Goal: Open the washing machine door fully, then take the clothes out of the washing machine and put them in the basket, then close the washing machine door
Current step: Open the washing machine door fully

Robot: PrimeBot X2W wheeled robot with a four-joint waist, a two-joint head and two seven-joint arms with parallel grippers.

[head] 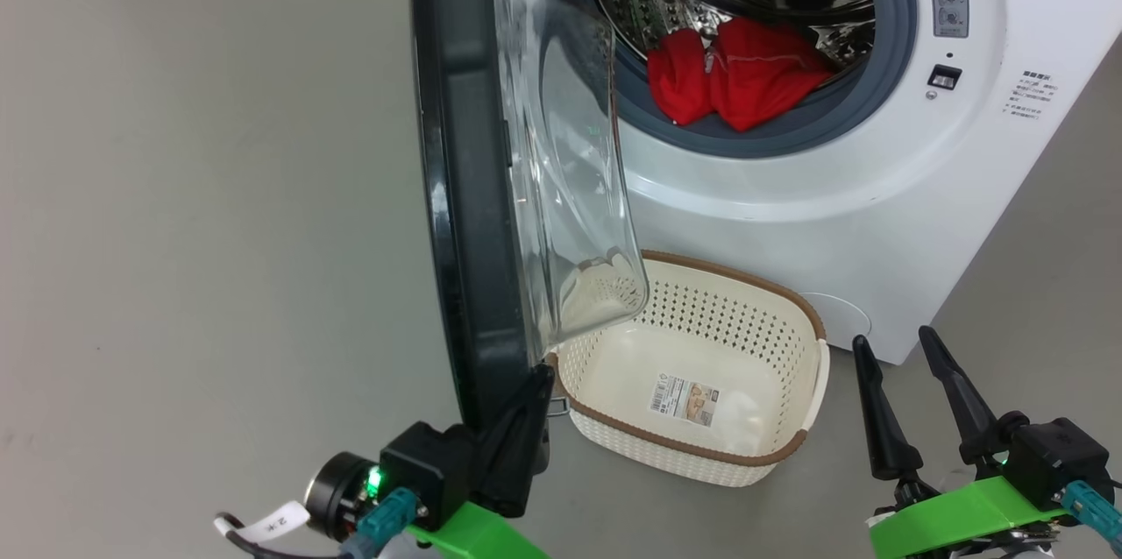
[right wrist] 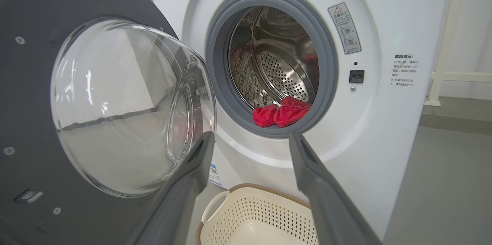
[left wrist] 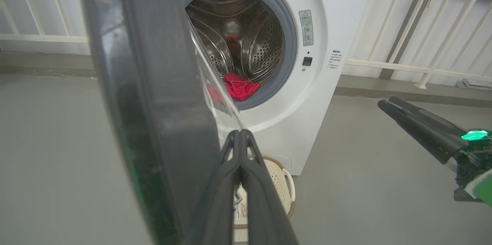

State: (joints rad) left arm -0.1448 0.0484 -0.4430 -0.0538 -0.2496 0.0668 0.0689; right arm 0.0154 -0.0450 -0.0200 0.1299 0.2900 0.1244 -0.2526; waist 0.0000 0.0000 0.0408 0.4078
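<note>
The left jaws were shut tight, tips against the bottom edge of the washing machine door (head: 456,191), which stood open. The right jaws were spread wide, holding nothing. The basket (head: 719,322) sat on the floor (head: 175,191), just before the washing machine (head: 877,217). Red clothes (head: 736,73) lay in its drum.

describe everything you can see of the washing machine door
The washing machine door is round, with a wide glossy black rim, a grey inner face with screws and a bulging clear glass bowl at its centre. It stands swung open, edge-on in the head view. The shut left gripper sits against its lower edge, apparently touching. Part of the basket shows through the glass.
</note>
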